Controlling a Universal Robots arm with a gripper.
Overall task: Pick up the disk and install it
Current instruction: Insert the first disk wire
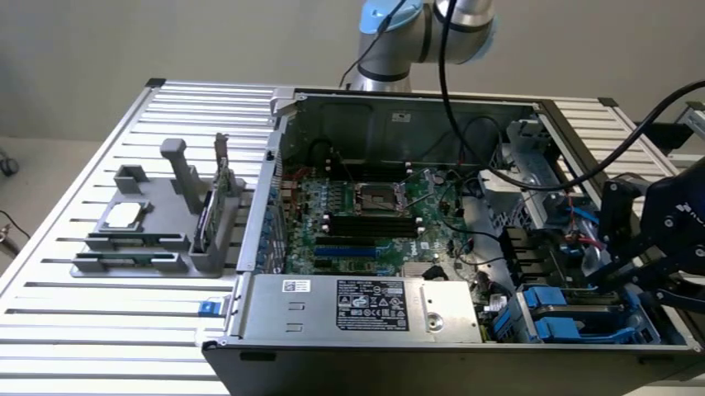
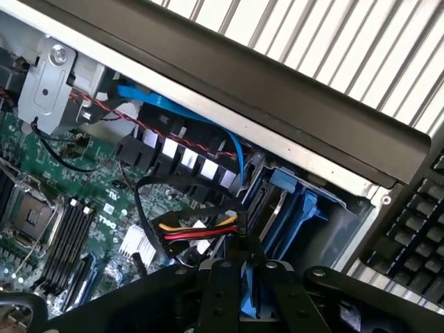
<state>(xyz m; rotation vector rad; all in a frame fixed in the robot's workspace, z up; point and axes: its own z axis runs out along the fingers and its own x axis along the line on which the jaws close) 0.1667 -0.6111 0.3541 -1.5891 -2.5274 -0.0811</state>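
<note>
The gripper point(image 2: 248, 281) has its two black fingers point(image 2: 220, 298) pressed together on a narrow blue edge, which I take to be the plastic carrier of the disk point(image 2: 251, 300). Little of the drive body is visible between them. Gripping the carrier frame, not the drive's face, likely keeps the disk edge-on so that it can enter a slot.

The disk hangs just above the drive bay point(image 2: 295, 208), where other blue carriers stand side by side in the corner of the open computer case point(image 1: 441, 351). Whether it touches the bay I cannot tell. A bundle of yellow, red and black power wires point(image 2: 198, 229) loops just beside the fingers, and a blue data cable point(image 2: 177, 107) runs along the case wall beyond it.

In the exterior view the arm point(image 1: 672, 223) reaches in from that view's right, over the same corner. The motherboard point(image 1: 375, 214) lies flat in the case, with the labelled power supply point(image 1: 369, 305) near the front. A grey fixture point(image 1: 154, 239) sits well apart on the slatted table point(image 1: 66, 330).
</note>
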